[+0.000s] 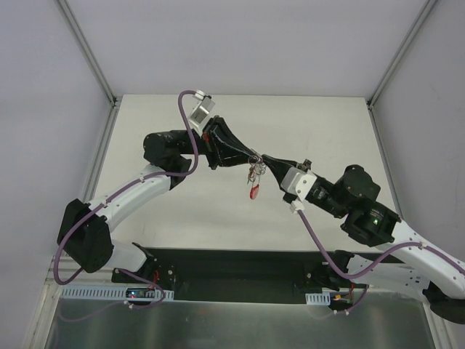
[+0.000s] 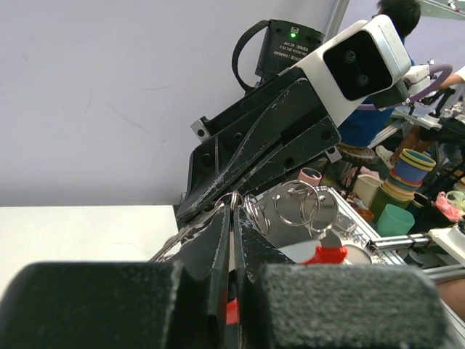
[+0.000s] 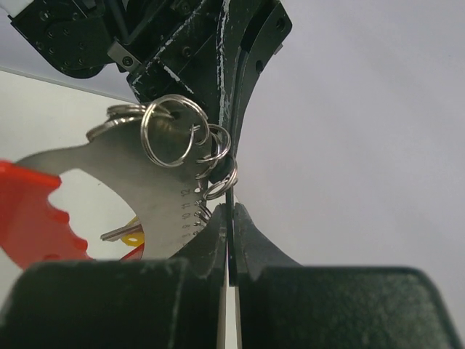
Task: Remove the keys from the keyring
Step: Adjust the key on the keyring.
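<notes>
Both grippers meet tip to tip above the middle of the table. My left gripper point(image 1: 251, 158) point(image 2: 233, 211) is shut on the keyring point(image 2: 298, 204), a cluster of thin steel rings. From it hang a pale grey tag point(image 3: 138, 182) and a red plastic piece point(image 1: 253, 191) point(image 3: 29, 218). My right gripper point(image 1: 263, 158) point(image 3: 229, 209) faces it and is shut on a thin flat metal piece seen edge-on, seemingly one of the keys point(image 1: 253, 173). More keys point(image 2: 174, 243) dangle beside the left fingers, and one with a yellow mark point(image 3: 120, 233) shows below the tag.
The white table point(image 1: 182, 211) is walled by pale panels with aluminium posts point(image 1: 94, 62) at left and right. A black base strip point(image 1: 240, 262) runs along the near edge. Stacked cups point(image 2: 410, 171) and a person stand far beyond the table.
</notes>
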You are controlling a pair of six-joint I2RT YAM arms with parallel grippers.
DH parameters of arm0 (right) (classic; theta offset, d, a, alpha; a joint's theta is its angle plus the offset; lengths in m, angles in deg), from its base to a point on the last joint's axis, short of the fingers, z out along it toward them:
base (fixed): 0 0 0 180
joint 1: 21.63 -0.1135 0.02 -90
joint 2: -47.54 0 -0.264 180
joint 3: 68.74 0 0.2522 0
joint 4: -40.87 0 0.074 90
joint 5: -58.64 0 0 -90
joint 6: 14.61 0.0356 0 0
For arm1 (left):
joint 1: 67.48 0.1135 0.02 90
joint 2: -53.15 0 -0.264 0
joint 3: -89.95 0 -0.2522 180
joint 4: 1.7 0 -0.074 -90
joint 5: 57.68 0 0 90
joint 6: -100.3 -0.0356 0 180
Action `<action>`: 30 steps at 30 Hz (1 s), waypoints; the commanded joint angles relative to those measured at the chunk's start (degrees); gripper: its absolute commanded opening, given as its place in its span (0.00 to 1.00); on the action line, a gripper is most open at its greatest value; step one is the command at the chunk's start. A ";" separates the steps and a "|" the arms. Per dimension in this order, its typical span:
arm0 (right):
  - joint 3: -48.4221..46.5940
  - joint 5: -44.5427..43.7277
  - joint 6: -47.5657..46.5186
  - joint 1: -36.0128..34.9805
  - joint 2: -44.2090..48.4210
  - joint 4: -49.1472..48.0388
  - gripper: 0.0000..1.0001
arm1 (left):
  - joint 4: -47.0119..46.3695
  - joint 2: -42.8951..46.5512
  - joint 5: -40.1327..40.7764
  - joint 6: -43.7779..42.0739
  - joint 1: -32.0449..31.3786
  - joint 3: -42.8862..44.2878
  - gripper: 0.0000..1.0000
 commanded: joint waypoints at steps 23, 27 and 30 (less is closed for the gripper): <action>-4.51 -0.17 2.28 -0.17 0.41 -1.08 0.01 | -22.55 -2.03 7.35 5.56 -0.26 2.33 0.00; -4.33 -1.66 3.51 -0.17 0.06 -2.13 0.01 | -22.55 -2.03 7.96 5.74 -0.26 2.42 0.00; -4.16 -2.02 4.13 -0.17 -0.46 -2.92 0.01 | -22.55 -1.95 8.23 5.91 -0.26 2.42 0.00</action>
